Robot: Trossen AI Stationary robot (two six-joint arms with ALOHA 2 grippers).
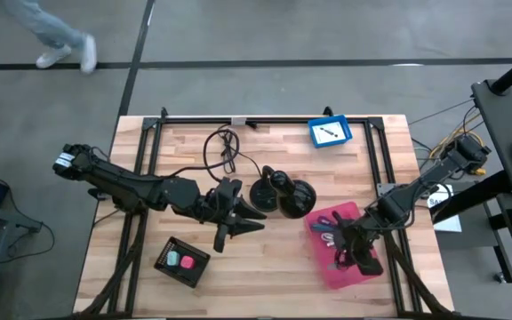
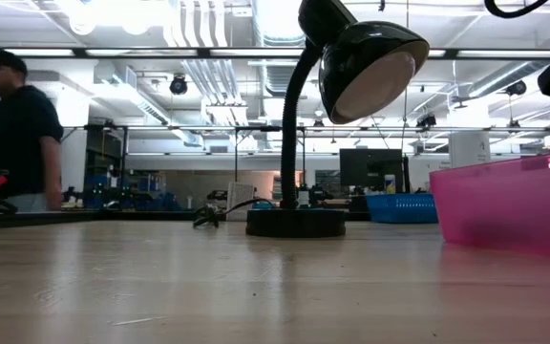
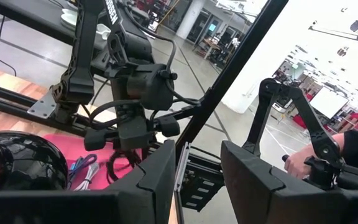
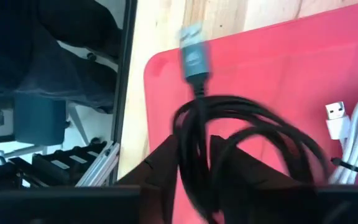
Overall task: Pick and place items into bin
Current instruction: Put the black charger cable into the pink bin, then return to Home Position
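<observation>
Fingers (image 4: 166,163) of the right gripper (image 1: 349,252) are hanging over the pink bin (image 1: 363,271) near the table's front right corner, loosening on the black cable (image 4: 247,134), and should open wider so it drops inside.

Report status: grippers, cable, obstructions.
Right gripper over pink bin, coiled black cable between its fingers. Left gripper open, mid-table by desk lamp. No obstruction.

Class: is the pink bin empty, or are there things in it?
Not empty: the pink bin holds a white cable, with a coiled black cable over it.
</observation>
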